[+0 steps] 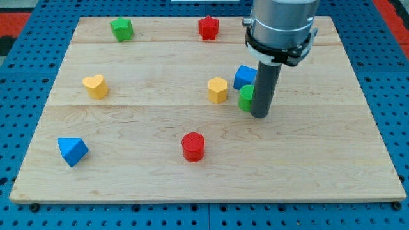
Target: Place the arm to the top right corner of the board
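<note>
Resting on the counter (128,172) right of centre, my tip (259,116) touches a green block (245,98) on its left, with a blue block (243,76) just behind. No claw exists on this rod. The board's top right corner (329,20) lies beyond the arm's grey housing (281,25). A yellow hexagonal block (217,89) sits near, a red cylinder (193,146) lower left.

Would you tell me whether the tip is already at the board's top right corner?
No, my tip rests near the board's middle, beside the green block.
</note>
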